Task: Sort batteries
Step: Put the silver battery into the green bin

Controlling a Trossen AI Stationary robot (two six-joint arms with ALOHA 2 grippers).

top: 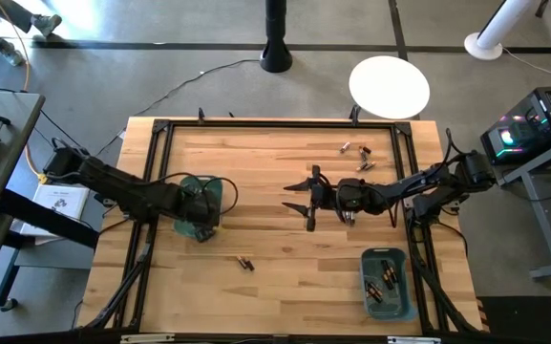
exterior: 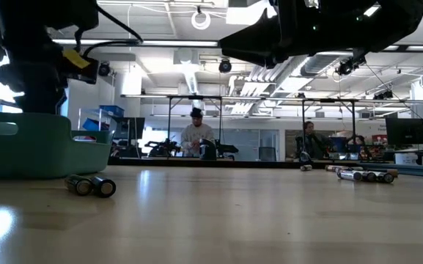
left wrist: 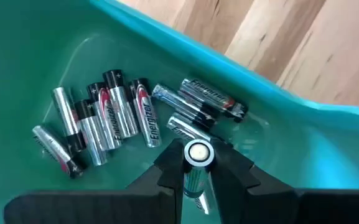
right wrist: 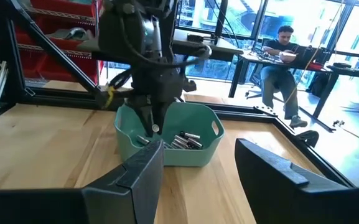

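Silver battery (left wrist: 198, 155) clamped in left jaws, lower half hidden; right jaws apart.

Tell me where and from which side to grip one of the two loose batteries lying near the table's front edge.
Grip the outer one of the two loose batteries across its round middle, coming straight down from above. They lie flat, side by side on the table, so jaws should straddle one cell's width, closing across its long axis.

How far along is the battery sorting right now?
Done: silvery cells lie in the left teal bin, dark copper-banded ones in the right teal bin. In hand: the left hand holds a silver battery over its bin. Left: loose batteries and a pair on the table; right hand open.
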